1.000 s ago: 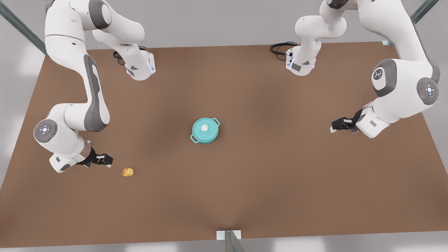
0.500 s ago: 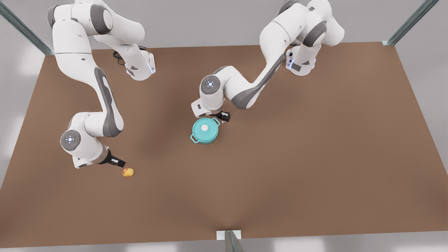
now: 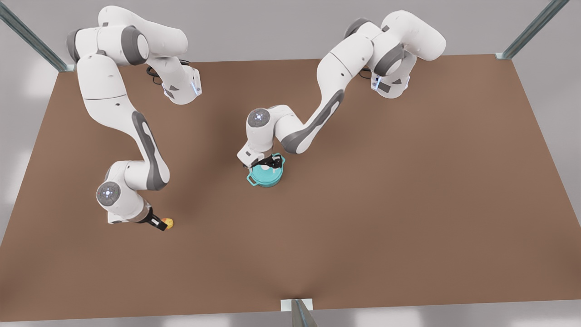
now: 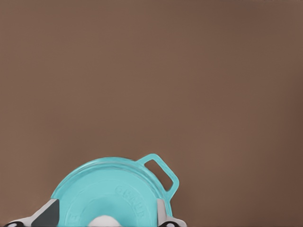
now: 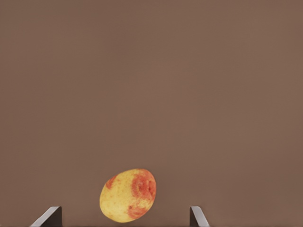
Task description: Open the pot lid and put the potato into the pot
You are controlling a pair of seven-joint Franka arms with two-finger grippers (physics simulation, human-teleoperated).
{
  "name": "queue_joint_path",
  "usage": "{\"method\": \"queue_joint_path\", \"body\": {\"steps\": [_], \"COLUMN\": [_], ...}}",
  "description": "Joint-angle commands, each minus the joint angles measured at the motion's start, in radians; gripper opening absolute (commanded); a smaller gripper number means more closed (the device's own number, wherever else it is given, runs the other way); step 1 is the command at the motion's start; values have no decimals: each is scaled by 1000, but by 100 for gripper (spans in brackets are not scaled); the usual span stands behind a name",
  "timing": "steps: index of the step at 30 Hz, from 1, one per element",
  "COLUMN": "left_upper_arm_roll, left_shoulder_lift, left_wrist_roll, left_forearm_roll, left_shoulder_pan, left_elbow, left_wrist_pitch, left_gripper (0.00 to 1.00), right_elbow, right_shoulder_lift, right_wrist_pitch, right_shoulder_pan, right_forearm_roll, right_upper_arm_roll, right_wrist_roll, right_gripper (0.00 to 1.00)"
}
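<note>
The teal pot (image 3: 268, 180) stands mid-table with its lid (image 3: 262, 171) on. My left gripper (image 3: 271, 162) hangs right over the lid, open. In the left wrist view its fingertips (image 4: 47, 215) straddle the white knob (image 4: 104, 221) without touching it, and one loop handle (image 4: 161, 170) sticks out beyond the lid (image 4: 113, 189). The yellow, red-blotched potato (image 3: 169, 222) lies on the table at the front view's left. My right gripper (image 3: 159, 223) is low beside it, open. In the right wrist view the potato (image 5: 128, 195) sits just ahead of the spread fingertips (image 5: 49, 216).
The brown table (image 3: 408, 204) is bare around both things. Both arm bases (image 3: 181, 88) and black cables (image 3: 363, 61) sit at the far edge. A metal bracket (image 3: 297, 305) marks the near edge, and slanted frame posts (image 3: 526, 34) rise at the far corners.
My left gripper swung in from the front view's right and came down over the lid. My right gripper slid toward the potato and now reaches it.
</note>
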Motion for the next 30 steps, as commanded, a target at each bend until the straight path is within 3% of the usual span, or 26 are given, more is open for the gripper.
{"method": "queue_joint_path", "body": {"steps": [1,8,16,19,23,27,30], "left_upper_arm_roll": [0,0,-1,-3,-1,3,-3], "left_shoulder_lift": [3,17,28,21,14,0,-3], "left_wrist_roll": [-330,-330,-335,-341,-339,-335,-220], "left_forearm_roll": [4,7,44,33,32,29,29], "left_shoulder_pan": [0,-19,-30,-30,-28,-2,148], "left_elbow": [-2,-17,-54,-52,-49,-20,1], "left_wrist_pitch": [50,50,50,42,33,-39,-62], "left_gripper": [100,100,100,56,24,22,22], "right_elbow": [0,-79,-83,-75,-75,-66,-42], "right_shoulder_lift": [9,6,1,17,49,57,57], "right_wrist_pitch": [58,153,118,102,102,87,59], "right_shoulder_pan": [1,15,165,191,216,224,225], "right_forearm_roll": [1,1,4,4,-2,4,1], "right_upper_arm_roll": [0,-6,-146,-166,-186,-187,-198], "right_wrist_roll": [175,181,310,310,310,312,310], "right_gripper": [100,100,100,100,100,100,100]}}
